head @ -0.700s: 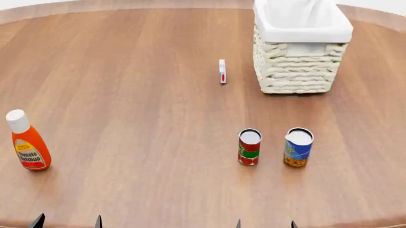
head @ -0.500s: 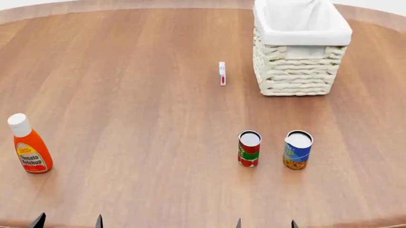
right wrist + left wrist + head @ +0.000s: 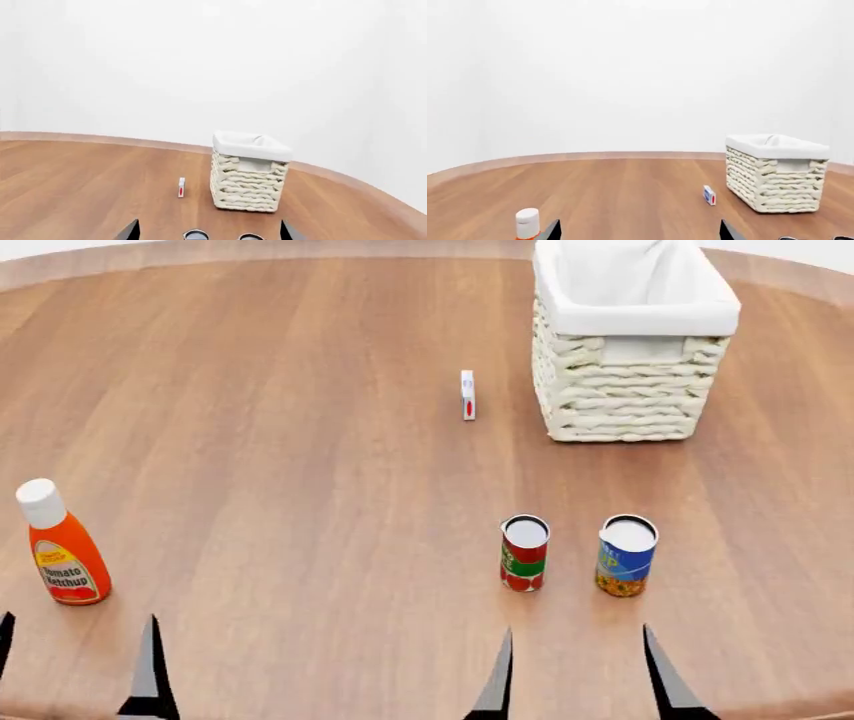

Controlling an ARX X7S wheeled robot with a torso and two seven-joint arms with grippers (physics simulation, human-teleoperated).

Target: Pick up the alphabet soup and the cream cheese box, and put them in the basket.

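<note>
A simulated test scene is showing here: a bare round wooden table point(image 3: 267, 440) standing against blank white walls point(image 3: 627, 75).

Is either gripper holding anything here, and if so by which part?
Nothing is held. The left gripper and right gripper are both open and empty; the alphabet soup and cream cheese box stand untouched on the table.

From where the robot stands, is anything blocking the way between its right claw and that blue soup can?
Nothing visible does. The right gripper sits open near the table's front edge, and only bare wood lies between it and the alphabet soup. The red-and-green can stands beside the soup, apart from it, not in front.
</note>
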